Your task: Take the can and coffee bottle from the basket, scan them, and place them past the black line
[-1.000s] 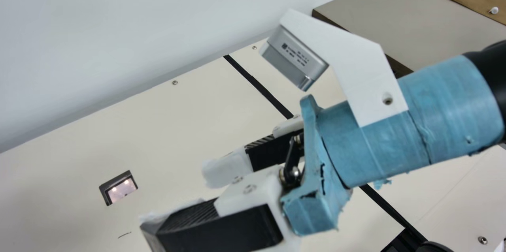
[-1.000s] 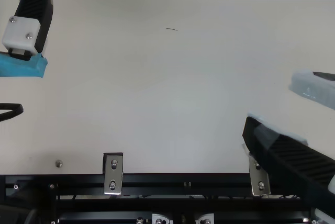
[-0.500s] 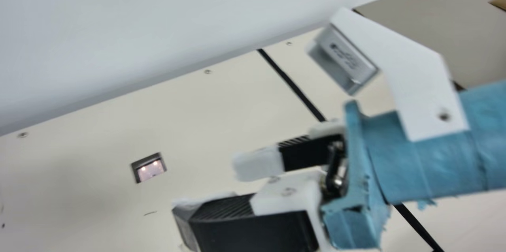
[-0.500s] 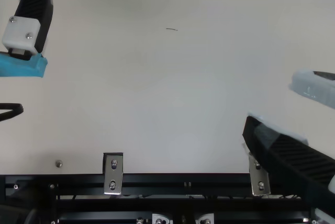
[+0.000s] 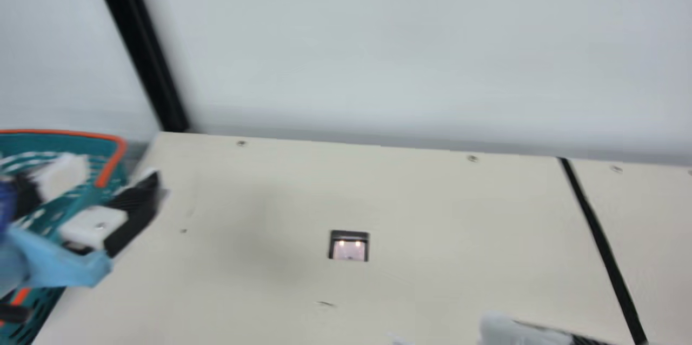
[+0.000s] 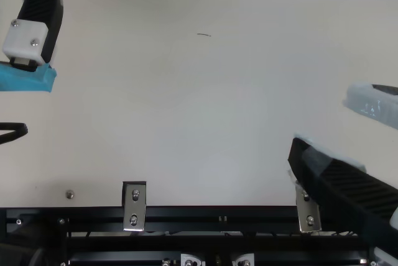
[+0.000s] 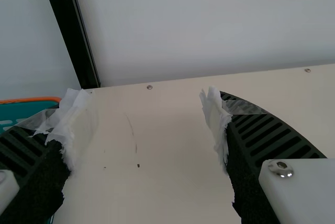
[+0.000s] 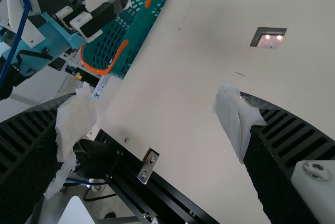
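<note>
Clocked from the scanner window, nine o'clock was the basket! The can and coffee bottle were presumably inside; how they lay, I couldn't tell. Near its rim, my left gripper was spread, pinching nothing. Can: likely slick and dentable, a gentle mid-body hold! Bottle: probably heavier, gripped below the shoulder! At four, my right gripper, spread too; at three, the black line!

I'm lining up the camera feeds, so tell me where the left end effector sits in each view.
Main view: left end effector, far left.
Top view: upper left corner.
Left wrist view: fingers in both lower corners.
Right wrist view: upper left.
Shared landmark: the cream table.
</note>
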